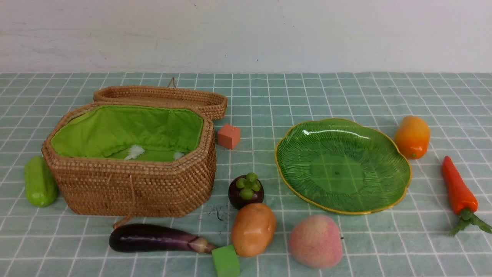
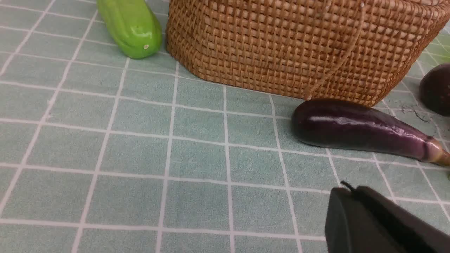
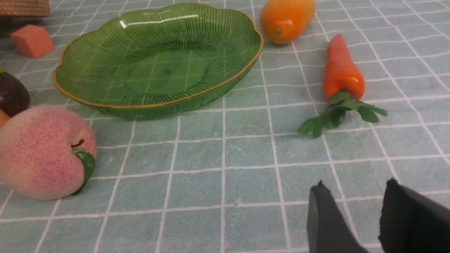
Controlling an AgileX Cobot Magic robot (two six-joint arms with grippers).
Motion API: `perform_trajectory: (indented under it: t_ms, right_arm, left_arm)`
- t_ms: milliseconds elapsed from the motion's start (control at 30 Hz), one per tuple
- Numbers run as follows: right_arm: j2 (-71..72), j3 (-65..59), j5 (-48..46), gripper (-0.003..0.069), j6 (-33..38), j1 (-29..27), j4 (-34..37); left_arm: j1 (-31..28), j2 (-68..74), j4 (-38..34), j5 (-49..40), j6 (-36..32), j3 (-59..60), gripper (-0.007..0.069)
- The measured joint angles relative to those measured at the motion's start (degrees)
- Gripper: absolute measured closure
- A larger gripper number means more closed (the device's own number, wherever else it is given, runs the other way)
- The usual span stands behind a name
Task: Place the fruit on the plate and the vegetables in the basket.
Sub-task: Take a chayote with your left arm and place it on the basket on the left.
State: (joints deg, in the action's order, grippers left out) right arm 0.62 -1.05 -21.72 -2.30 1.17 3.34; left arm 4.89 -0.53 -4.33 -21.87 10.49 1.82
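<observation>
The wicker basket [image 1: 130, 184] stands open at the left, and the green plate [image 1: 342, 165] lies empty at the right. On the cloth lie the cucumber [image 1: 39, 181], eggplant [image 1: 153, 238], potato [image 1: 253, 229], mangosteen [image 1: 246, 191], peach [image 1: 316, 240], mango [image 1: 412, 136] and carrot [image 1: 457, 188]. Neither gripper shows in the front view. My left gripper [image 2: 351, 189] is shut and empty, low over bare cloth short of the eggplant [image 2: 362, 130]. My right gripper [image 3: 355, 184] is open with nothing between its fingers, near the carrot [image 3: 341, 70] and the peach [image 3: 42, 151].
A salmon cube [image 1: 229, 136] sits between basket and plate. A green cube [image 1: 226, 261] lies by the potato at the front edge. The basket's lid [image 1: 161, 96] lies flat behind it. A white wall closes the back.
</observation>
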Motion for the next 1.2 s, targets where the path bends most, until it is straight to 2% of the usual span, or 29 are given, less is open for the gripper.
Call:
perform_trajectory:
  t_ms: [767, 933, 1033, 1200]
  right_arm:
    - [0.00, 0.00, 0.00, 0.0417, 0.00, 0.00, 0.00]
    - [0.00, 0.00, 0.00, 0.0417, 0.00, 0.00, 0.00]
    - [0.00, 0.00, 0.00, 0.0417, 0.00, 0.00, 0.00]
    - [0.00, 0.00, 0.00, 0.0417, 0.00, 0.00, 0.00]
  left_arm:
    - [0.00, 0.00, -0.39, 2.01, 0.00, 0.00, 0.0637]
    - [0.00, 0.00, -12.00, 12.60, 5.87, 0.00, 0.0634]
    - [0.00, 0.00, -23.10, 20.24, 10.97, 0.00, 0.0634]
    - [0.00, 0.00, -29.52, 29.03, 11.94, 0.00, 0.0634]
